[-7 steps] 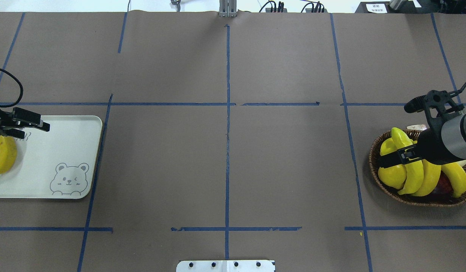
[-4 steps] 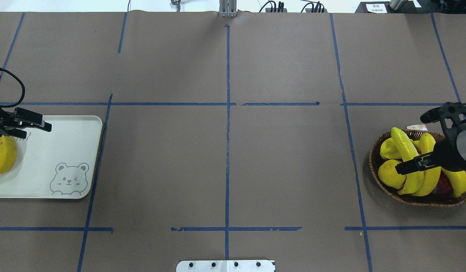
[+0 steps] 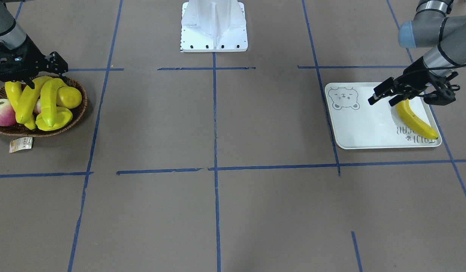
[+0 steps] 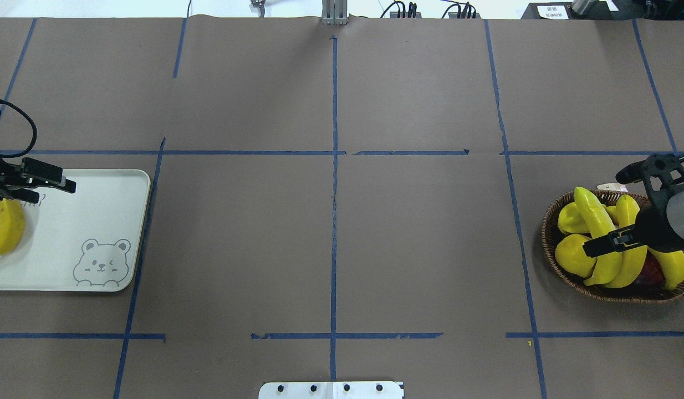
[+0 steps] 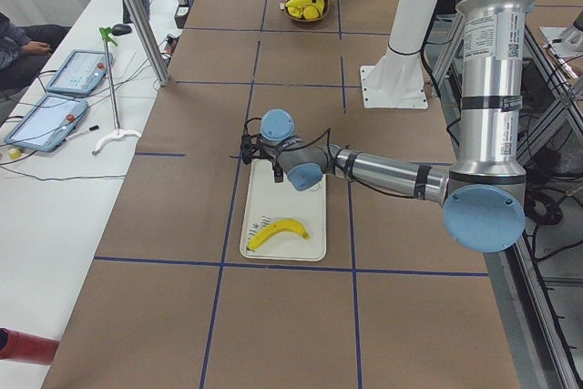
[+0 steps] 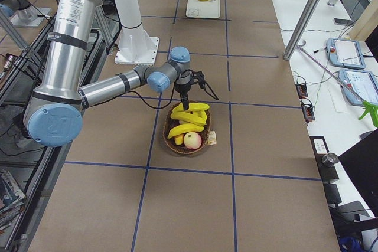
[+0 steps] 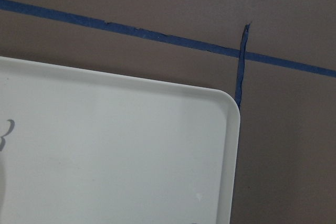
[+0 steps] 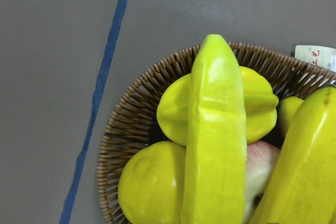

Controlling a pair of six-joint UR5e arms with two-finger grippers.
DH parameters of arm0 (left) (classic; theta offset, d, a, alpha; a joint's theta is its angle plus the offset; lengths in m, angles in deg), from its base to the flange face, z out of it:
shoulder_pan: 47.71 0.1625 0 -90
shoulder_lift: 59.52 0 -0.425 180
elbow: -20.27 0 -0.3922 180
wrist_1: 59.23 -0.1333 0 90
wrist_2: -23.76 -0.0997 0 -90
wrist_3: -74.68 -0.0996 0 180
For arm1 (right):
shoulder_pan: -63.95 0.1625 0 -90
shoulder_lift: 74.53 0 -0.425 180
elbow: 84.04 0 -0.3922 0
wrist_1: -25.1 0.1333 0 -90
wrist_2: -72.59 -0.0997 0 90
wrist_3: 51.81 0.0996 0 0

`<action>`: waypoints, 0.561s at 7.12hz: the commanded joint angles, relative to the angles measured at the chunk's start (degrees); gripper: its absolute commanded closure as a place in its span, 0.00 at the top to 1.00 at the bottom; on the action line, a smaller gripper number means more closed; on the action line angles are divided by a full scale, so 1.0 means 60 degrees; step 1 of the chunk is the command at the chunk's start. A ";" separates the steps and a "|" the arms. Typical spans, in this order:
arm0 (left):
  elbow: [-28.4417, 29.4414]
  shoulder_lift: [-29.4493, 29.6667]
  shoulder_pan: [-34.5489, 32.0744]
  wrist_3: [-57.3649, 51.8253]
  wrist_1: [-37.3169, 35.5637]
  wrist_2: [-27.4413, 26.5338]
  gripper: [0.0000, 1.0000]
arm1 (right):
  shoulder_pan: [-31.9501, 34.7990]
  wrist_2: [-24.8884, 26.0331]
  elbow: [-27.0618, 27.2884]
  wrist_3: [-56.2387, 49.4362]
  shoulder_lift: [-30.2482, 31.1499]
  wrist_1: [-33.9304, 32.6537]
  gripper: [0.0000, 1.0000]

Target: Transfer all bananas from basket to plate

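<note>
One banana (image 4: 6, 230) lies on the plate (image 4: 98, 210) at the table's left end, also seen as banana (image 3: 414, 119) on plate (image 3: 361, 128). My left gripper (image 4: 42, 185) hovers open just beyond the banana's far tip, holding nothing. At the right end, the wicker basket (image 4: 613, 293) holds three bananas (image 4: 597, 233) (image 4: 630, 244) (image 4: 669, 263) stacked over other fruit. My right gripper (image 4: 591, 248) hangs over that pile, open and pointing straight down, one finger showing across two bananas. The right wrist view has a banana (image 8: 215, 145) running down its centre.
Also in the basket are a yellow starfruit (image 4: 572, 219), a lemon (image 4: 575, 257) and a pink apple (image 3: 2, 112). A small paper tag (image 3: 20, 144) lies beside the basket. Blue tape lines cross the brown table. The robot base (image 3: 214, 26) stands mid-table.
My right gripper has shifted to the right, from the basket's left rim to over the middle bananas, then nearly stopped. The left gripper has hardly moved.
</note>
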 commanded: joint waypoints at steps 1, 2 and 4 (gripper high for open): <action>0.0016 0.0000 0.0006 0.0000 0.0000 0.0009 1.00 | -0.0033 0.0017 -0.0398 0.0005 -0.0207 -0.0001 0.93; 0.0017 0.0000 0.0006 0.0000 0.0000 0.0009 1.00 | -0.0019 0.0017 -0.0561 0.0005 -0.0369 -0.0001 0.91; 0.0017 -0.0014 0.0006 0.0000 0.0000 0.0009 1.00 | -0.0033 -0.0056 -0.0548 0.0034 -0.0414 -0.0001 0.81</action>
